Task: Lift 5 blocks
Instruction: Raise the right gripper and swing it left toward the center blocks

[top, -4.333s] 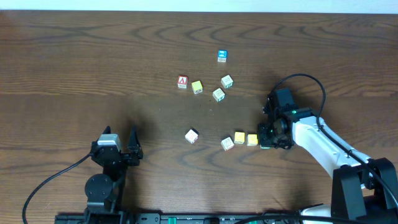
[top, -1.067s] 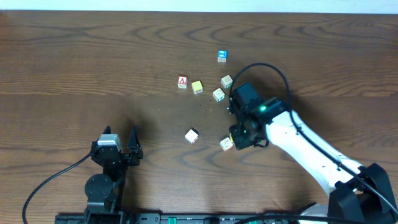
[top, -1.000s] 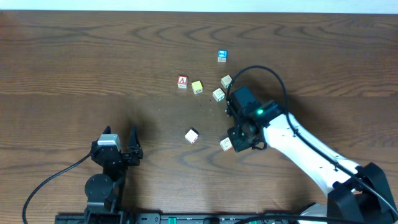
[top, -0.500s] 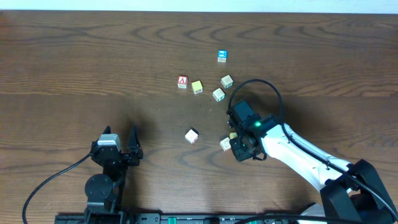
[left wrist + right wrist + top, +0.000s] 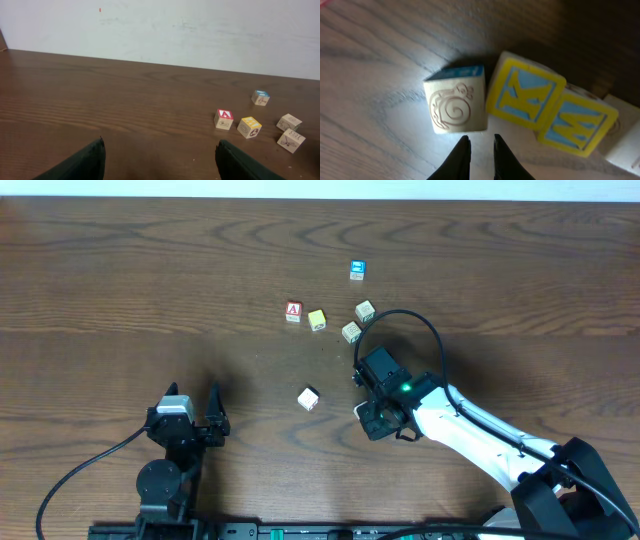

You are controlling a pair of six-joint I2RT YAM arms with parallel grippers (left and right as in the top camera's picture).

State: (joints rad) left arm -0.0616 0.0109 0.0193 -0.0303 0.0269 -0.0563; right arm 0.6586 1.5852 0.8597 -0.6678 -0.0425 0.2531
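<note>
My right gripper (image 5: 480,144) points down at the table, its jaws only a crack apart with nothing between them. Just beyond its tips lies a whitish block (image 5: 456,106) with a snail drawing, touching a yellow K block (image 5: 525,90), then a yellow M block (image 5: 577,122). From above, the right gripper (image 5: 376,416) covers that row; only a whitish block's corner (image 5: 360,410) shows. More whitish blocks lie at the middle (image 5: 308,398) and farther back (image 5: 351,332), (image 5: 365,310). My left gripper (image 5: 190,406) stands open and empty at the front left, far from them.
A red cube marked A (image 5: 293,311), a yellow cube (image 5: 317,319) and a blue-faced cube (image 5: 357,270) sit toward the back. The left wrist view shows the same group, with the red cube (image 5: 224,119) and the blue one (image 5: 260,97), before a pale wall.
The right arm has moved left and toward the front, down over the row of blocks, hiding the yellow ones from above. Its jaws have narrowed slightly. The left arm is still.
</note>
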